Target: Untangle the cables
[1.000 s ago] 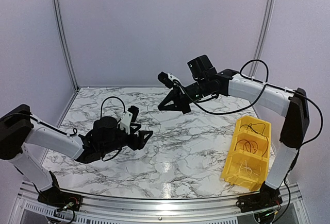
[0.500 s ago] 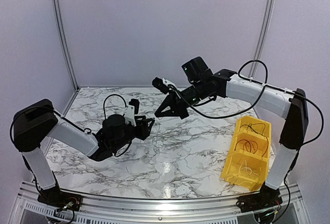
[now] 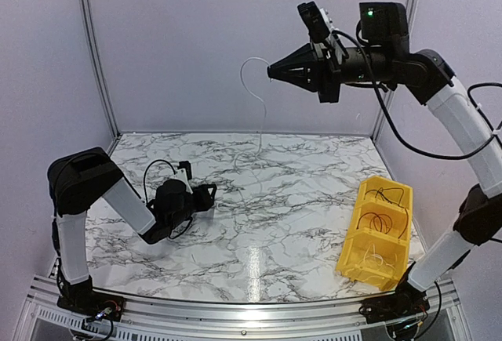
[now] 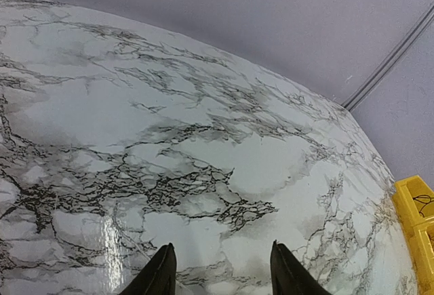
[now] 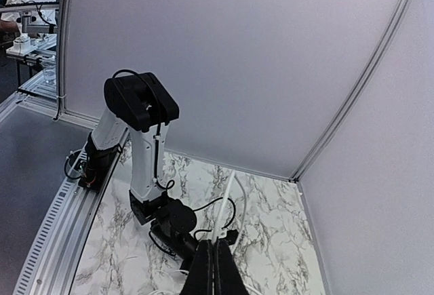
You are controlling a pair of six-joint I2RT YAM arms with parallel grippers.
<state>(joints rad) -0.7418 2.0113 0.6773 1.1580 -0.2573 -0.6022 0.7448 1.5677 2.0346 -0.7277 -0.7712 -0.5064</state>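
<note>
My right gripper (image 3: pixel 271 69) is raised high above the back of the table and is shut on a whitish cable (image 3: pixel 262 121). The cable loops out from the fingertips and hangs down to the marble table (image 3: pixel 298 215). In the right wrist view the shut fingers (image 5: pixel 214 244) pinch this cable (image 5: pixel 224 205), and more whitish strands lie on the table below. My left gripper (image 3: pixel 210 194) sits low over the table at the left, open and empty. In the left wrist view (image 4: pixel 222 245) marble shows between its fingers, with a thin whitish strand by the left one. No loose black cable shows on the table.
Yellow bins (image 3: pixel 349 251) stand at the right front, holding thin black cables (image 3: pixel 376 220) and some whitish ones; a corner also shows in the left wrist view (image 4: pixel 413 207). Light walls enclose the back and sides. A metal rail (image 3: pixel 235 302) runs along the near edge.
My right gripper rose almost straight up, lifting the whitish cable. My left gripper drew back left and down to the table.
</note>
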